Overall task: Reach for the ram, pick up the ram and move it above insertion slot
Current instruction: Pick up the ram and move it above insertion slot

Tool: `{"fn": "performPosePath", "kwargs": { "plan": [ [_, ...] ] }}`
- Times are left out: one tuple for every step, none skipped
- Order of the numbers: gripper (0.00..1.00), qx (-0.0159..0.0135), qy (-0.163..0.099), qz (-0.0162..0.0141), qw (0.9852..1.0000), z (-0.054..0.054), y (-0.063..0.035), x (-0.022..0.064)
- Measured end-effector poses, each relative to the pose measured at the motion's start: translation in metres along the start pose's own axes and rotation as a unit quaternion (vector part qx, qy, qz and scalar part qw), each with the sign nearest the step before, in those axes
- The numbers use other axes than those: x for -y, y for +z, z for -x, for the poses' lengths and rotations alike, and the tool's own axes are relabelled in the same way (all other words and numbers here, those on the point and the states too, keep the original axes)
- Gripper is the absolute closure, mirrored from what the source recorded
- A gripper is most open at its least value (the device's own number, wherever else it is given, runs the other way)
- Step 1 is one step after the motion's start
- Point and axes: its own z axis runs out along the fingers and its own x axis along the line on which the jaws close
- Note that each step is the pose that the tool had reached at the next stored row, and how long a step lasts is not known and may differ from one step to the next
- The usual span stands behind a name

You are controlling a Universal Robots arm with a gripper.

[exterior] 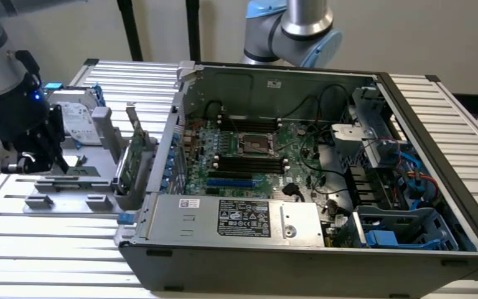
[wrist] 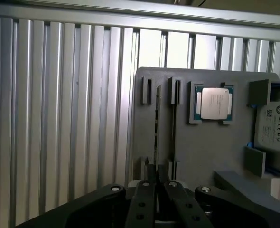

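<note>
Nearest in the exterior view is the open computer case (exterior: 305,261), with its power supply (exterior: 239,218) along the near wall. Behind that lies the motherboard (exterior: 256,149) with its black slots (exterior: 251,163). Towards the exterior view's left, outside the case, a grey fixture (exterior: 65,187) sits on the slatted worktop (exterior: 48,249). It carries a hard drive (exterior: 77,121) and an upright expansion card (exterior: 135,159). The arm's claw (exterior: 55,163) hangs low over the fixture, well apart from the motherboard. A second arm (exterior: 297,28) stands behind the case.

From the wrist view, the claw's dark linkage is closest, lined up with the ram (wrist: 156,126). The ram hangs on edge from the claw as a thin strip, clear of the fixture's paired holders. Beside it a processor chip (wrist: 214,103) lies flat in its own pocket, with the hard drive past that. The near end of the strip runs right up to the claw. The claw is closed on the ram.

My judgement is that the work is at the carrying step, since the ram is out of the fixture and has not yet reached the slots. Getting it out called for a squeeze across its flat faces and a straight pull clear of the holders. A tilted pull could have bound so thin a board.
</note>
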Motion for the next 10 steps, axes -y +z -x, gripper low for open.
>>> {"fn": "performPosePath", "kwargs": {
  "plan": [
    [0.86,0.0001,0.0,0.0,1.0,0.0,-0.0047,0.0032],
    [0.86,0.0002,0.0,0.0,1.0,0.0,-0.0092,0.0063],
    [0.86,0.0005,0.0,0.0001,1.0,0.0,-0.0138,0.0097],
    [0.86,0.0011,-0.001,0.0001,1.0,0.001,-0.0183,0.0131],
    [0.86,0.0016,-0.001,0.0002,1.0,0.001,-0.023,0.0165],
    [0.86,0.0021,-0.001,0.0002,1.0,0.001,-0.0275,0.02],
    [0.86,0.0027,-0.001,0.0002,1.0,0.001,-0.032,0.0236],
    [0.86,0.0031,-0.001,0.0003,1.0,0.001,-0.0365,0.0272],
    [0.86,0.0035,-0.001,0.0005,1.0,0.001,-0.0415,0.0313],
    [0.86,0.0039,-0.002,0.0006,1.0,0.001,-0.0461,0.0352]
  ]
}}
